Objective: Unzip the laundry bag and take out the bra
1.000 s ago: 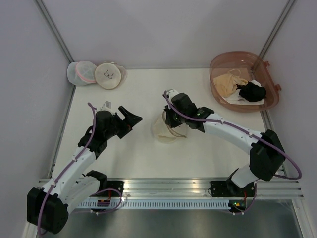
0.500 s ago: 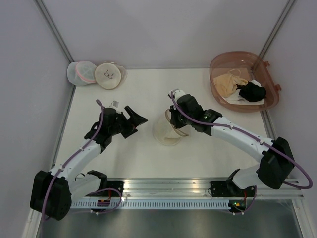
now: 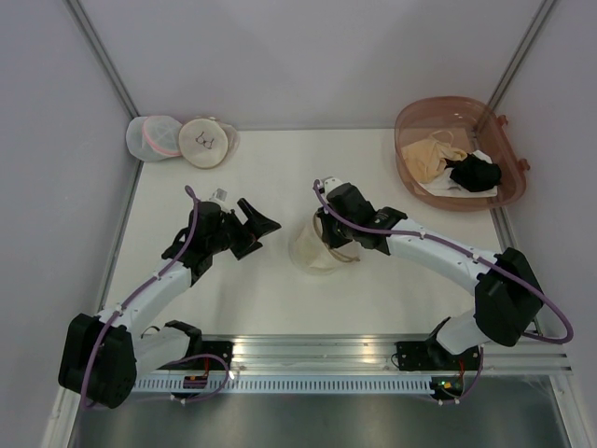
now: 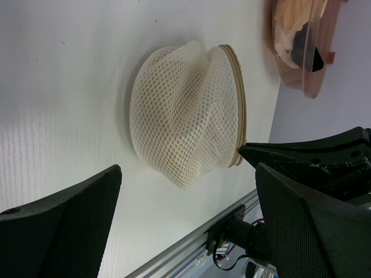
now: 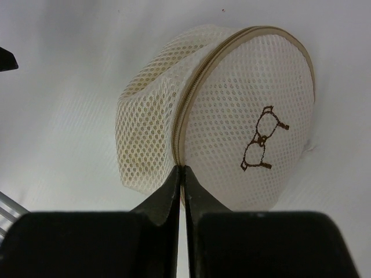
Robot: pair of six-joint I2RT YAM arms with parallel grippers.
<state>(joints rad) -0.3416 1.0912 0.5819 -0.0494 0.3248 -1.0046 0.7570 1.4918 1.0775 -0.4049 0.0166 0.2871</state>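
two grippers: right gripper [image 5: 183, 169], jaws tight on the laundry bag [image 5: 249, 98] zipper [image 5: 192, 103]; left gripper [image 4: 186, 174], jaws wide apart

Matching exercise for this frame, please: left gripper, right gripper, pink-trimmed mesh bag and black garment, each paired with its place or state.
Things:
1. left gripper
2. right gripper
3. pink-trimmed mesh bag
4. black garment

Places or states:
A. inside the translucent tub, far right
B. far left corner of the table
C. jaws wide apart, holding nothing
D. jaws nearly together at the zipper rim of the laundry bag

Pairs: 1-C, 2-D, 3-B, 4-A.
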